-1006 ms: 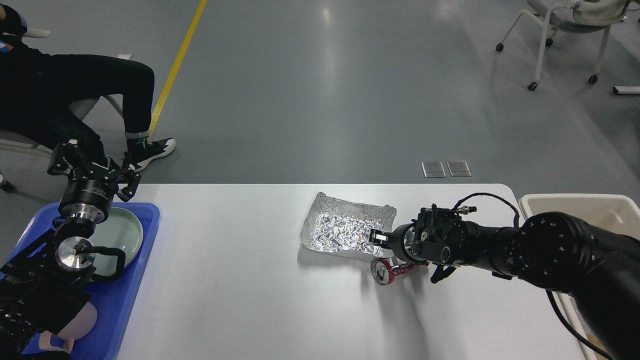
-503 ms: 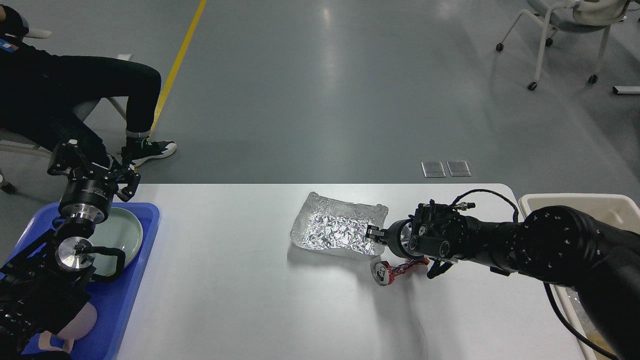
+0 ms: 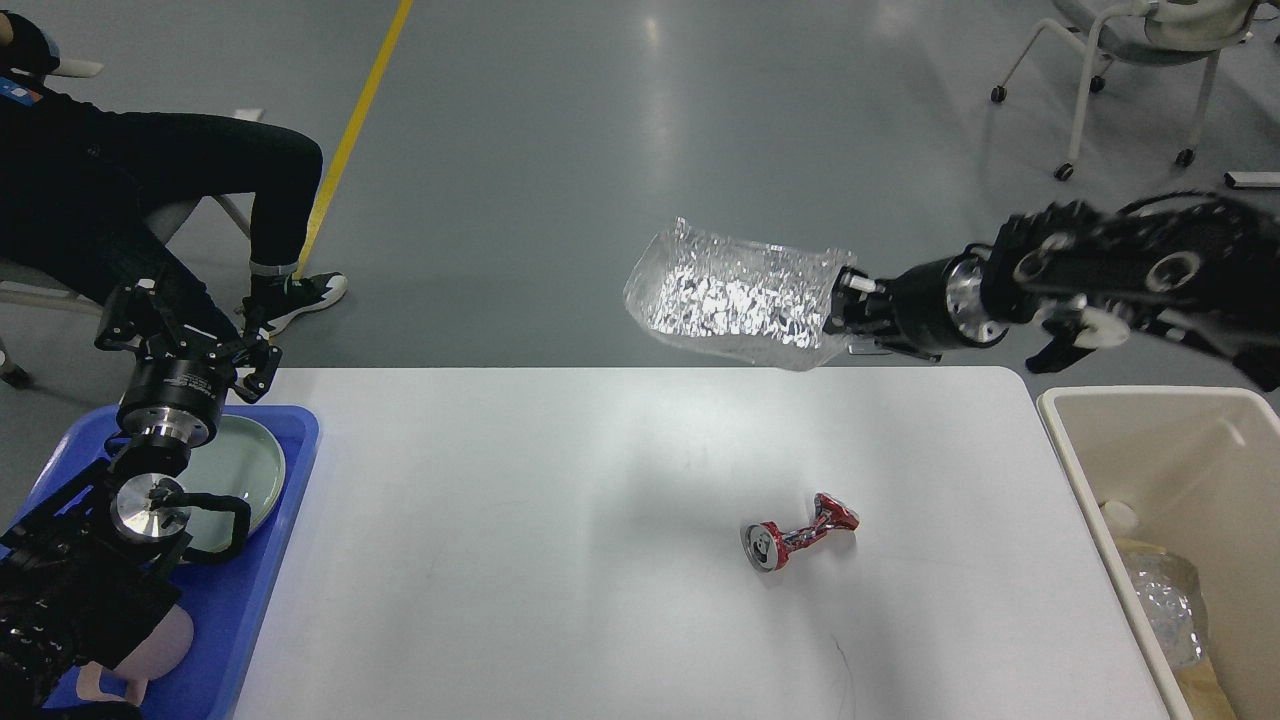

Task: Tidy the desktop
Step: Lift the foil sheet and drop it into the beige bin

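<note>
Right claw (image 3: 845,305) clamped on one edge of clear plastic bag, held in the air above the bench's (image 3: 520,560) far edge. Crushed red can (image 3: 797,533) lies on bench right of centre, toward the beige bin (image 3: 1180,440) off the right edge. Left claw (image 3: 185,330) over blue tray (image 3: 255,590) at left edge, fingers spread, holding nothing.

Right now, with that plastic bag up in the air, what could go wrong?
1. The right gripper pinches the plastic bag by one edge only; thin plastic could bend or slip out before reaching the beige bin.
2. The crushed red can lies on the desktop and may roll if bumped.
</note>
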Controlling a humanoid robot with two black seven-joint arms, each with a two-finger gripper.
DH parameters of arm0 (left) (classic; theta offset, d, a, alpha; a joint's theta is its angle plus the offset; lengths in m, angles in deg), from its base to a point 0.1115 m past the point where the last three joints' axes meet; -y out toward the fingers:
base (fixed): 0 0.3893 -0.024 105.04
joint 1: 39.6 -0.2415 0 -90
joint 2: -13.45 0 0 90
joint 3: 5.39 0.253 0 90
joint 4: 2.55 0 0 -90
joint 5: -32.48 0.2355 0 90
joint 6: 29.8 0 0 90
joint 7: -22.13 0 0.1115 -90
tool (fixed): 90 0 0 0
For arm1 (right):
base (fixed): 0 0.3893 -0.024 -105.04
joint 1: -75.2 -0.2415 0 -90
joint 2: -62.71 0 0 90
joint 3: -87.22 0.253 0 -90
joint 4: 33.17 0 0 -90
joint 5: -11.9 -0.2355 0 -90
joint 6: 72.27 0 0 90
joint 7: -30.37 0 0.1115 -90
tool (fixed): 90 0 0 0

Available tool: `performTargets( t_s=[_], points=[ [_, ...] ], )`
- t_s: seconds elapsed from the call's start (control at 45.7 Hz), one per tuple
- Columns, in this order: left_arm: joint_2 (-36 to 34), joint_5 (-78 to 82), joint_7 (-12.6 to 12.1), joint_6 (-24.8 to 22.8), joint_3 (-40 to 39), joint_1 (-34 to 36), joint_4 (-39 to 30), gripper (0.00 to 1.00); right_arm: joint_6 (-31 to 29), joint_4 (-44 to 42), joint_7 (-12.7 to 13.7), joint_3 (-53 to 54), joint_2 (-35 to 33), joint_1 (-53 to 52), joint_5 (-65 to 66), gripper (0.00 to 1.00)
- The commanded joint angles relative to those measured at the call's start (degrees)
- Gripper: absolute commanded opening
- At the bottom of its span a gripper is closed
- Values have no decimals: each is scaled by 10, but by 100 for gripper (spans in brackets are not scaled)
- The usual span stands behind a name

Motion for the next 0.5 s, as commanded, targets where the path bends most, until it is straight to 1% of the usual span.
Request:
performTargets(
  t_s=[0.0,0.109,0.197,0.263,0.35,0.481],
  points=[
    [0,0,0,0,0,0,0,97,-61,8,2,34,-66,-54,-1,0],
    [0,0,0,0,0,0,0,96,-89,9,2,47,-110,-81,-1,0],
    [0,0,0,0,0,0,0,97,-88,1,3,39,-132,-75,1,0],
    [0,0,0,0,0,0,0,97,-82,-27,4,27,-143,-63,2,0],
    [0,0,0,0,0,0,0,97,-75,-89,3,10,-158,1,0,0],
    [0,0,0,0,0,0,0,96,-41,-171,2,10,-171,123,-2,0]
  ],
)
